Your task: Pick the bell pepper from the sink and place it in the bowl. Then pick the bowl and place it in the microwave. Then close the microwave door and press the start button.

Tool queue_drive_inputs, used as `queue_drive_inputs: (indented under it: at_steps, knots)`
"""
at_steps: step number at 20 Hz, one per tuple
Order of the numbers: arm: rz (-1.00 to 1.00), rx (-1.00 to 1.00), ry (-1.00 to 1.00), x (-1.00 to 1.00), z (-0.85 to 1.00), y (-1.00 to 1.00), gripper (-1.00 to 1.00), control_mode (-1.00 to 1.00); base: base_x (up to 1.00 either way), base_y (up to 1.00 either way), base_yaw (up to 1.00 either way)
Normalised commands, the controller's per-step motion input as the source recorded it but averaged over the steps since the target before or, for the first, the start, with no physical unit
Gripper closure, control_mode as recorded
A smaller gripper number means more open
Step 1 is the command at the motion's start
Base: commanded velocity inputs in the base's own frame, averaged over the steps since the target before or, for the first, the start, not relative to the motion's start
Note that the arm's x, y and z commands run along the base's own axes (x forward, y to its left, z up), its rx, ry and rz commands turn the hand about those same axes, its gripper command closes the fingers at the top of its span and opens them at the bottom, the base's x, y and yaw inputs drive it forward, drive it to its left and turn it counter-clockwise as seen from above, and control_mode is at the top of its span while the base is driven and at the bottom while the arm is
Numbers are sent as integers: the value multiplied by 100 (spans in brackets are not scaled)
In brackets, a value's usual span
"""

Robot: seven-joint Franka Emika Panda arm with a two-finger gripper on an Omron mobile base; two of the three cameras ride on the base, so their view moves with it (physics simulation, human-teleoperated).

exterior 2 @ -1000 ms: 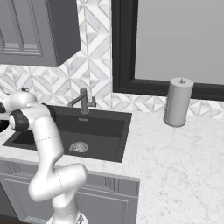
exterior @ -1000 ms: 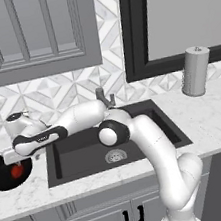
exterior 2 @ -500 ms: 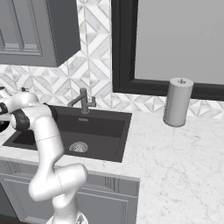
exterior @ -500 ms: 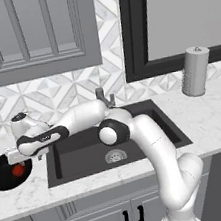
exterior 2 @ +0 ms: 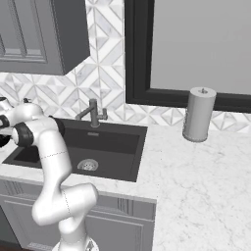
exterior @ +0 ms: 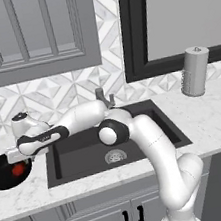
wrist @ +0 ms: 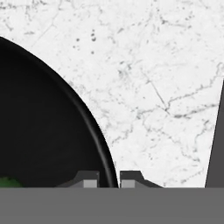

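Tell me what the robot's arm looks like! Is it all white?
Mostly. The arm is made of smooth, rounded, glossy white tubes, with dark grey rings and round black caps at its joints. Near the end comes a black section with small pale lettering, too small to read. The gripper has two small dark tips with pale grey pads. No loose cables show.

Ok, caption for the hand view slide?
End effector closed astride the round glossy black bowl's rim on white marble counter.
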Motion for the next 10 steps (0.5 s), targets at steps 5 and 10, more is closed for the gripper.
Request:
queue_drive_inputs:
  at_steps: [5,10]
  knots:
    - [-3,0,0,-2,0,0,100,-100,0,0,0]
    - [-19,0,0,-24,20,-7,100,-100,0,0,0]
